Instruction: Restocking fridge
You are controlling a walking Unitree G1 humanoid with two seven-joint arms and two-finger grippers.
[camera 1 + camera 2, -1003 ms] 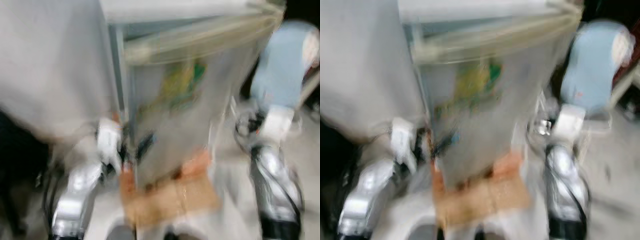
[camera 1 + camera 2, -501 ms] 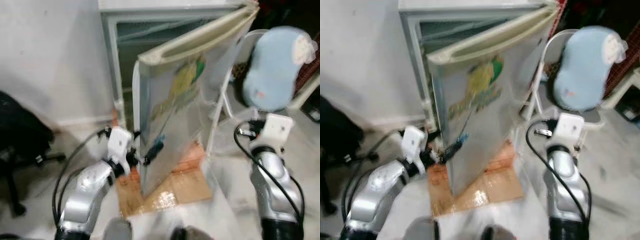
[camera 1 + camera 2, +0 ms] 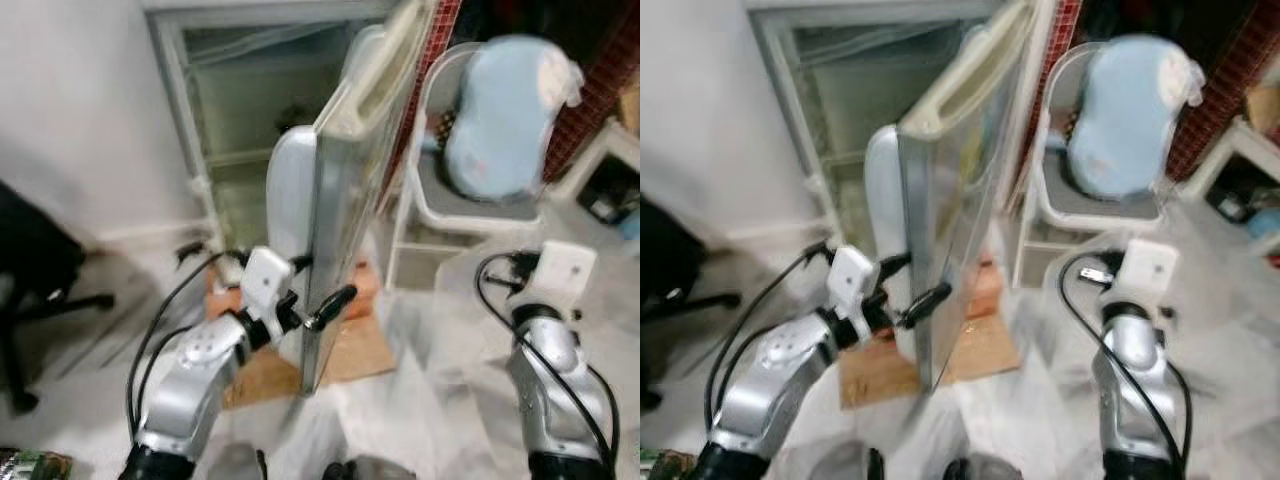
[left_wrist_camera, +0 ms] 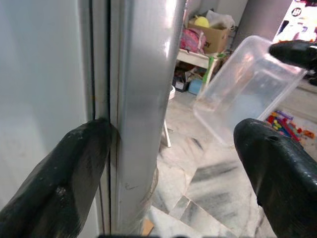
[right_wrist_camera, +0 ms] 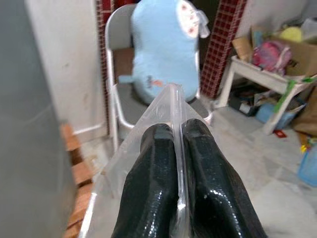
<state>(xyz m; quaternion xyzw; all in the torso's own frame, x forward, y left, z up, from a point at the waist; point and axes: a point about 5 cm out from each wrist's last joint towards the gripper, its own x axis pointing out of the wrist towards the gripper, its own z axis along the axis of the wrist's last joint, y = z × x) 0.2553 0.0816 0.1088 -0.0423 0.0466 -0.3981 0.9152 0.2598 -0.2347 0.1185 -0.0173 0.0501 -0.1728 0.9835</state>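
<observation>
A small silver fridge (image 3: 250,110) stands open against the white wall, its inside shelves dim. Its door (image 3: 345,200) is swung out and shows edge-on to me. My left gripper (image 3: 312,290) is open and straddles the door's free edge (image 4: 143,99), one finger (image 4: 74,163) against the inner face, the other finger (image 4: 277,168) on the outer side, apart from it. My right gripper (image 5: 178,134) is shut on the thin wall of a clear plastic container (image 5: 163,104), held out to the right of the door. The same clear container (image 4: 247,84) shows beyond the door edge.
A white chair (image 3: 415,180) bearing a light blue plush toy (image 3: 500,110) stands right of the fridge. Cardboard (image 3: 350,350) lies under the fridge on the marble floor. A black office chair (image 3: 30,280) is at left. Boxes and clutter (image 5: 277,49) sit far right.
The door has swung wider, from facing me to edge-on, with my left gripper still at its edge. The head view has shifted and sharpened. The right arm still holds the container.
</observation>
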